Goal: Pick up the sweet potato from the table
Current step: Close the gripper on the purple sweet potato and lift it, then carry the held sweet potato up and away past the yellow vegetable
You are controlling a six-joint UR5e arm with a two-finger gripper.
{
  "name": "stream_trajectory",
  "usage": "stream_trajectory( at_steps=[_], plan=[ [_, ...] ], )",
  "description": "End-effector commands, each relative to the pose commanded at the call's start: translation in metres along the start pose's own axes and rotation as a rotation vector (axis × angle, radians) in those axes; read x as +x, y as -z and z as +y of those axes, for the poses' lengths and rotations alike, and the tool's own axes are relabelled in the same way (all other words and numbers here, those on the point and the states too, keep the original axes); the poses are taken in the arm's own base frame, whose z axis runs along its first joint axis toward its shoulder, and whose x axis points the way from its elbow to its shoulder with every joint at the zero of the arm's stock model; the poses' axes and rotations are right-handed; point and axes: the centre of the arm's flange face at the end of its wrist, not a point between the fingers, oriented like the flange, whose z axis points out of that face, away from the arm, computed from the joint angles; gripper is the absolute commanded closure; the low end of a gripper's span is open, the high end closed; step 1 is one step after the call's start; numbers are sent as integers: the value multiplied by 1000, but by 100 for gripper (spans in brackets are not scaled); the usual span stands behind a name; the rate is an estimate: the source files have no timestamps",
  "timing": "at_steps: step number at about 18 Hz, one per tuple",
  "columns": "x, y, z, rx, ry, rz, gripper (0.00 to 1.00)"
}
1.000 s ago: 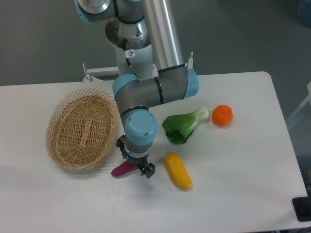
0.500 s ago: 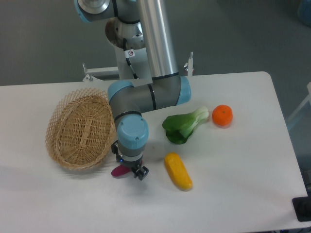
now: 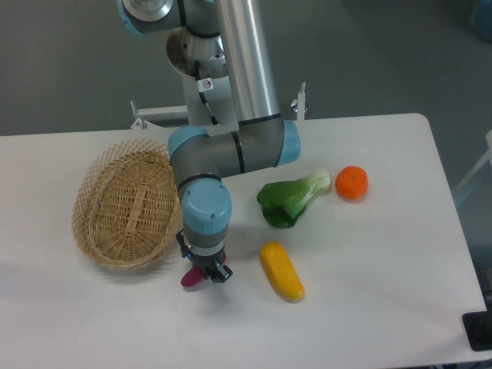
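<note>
We see only a sliver of the sweet potato (image 3: 187, 278); the rest is hidden under the arm's blue wrist and the hand (image 3: 206, 274). The hand points straight down over it, low toward the near edge of the tabletop (image 3: 384, 307), just to the right of the wicker basket (image 3: 127, 206). Its fingers show below the wrist, closed on the vegetable, which sticks out between them. A yellow vegetable (image 3: 281, 270) lies beside it, with a leafy green (image 3: 290, 199) and an orange (image 3: 351, 183) toward the far right.
</note>
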Motion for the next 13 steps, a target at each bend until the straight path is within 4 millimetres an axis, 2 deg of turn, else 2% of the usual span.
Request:
stream_trajectory(
  at_steps=[5,13],
  plan=[
    [-29,41,4,40,21,-71,100],
    [-86,84,46,54,57,-144,98]
  ],
)
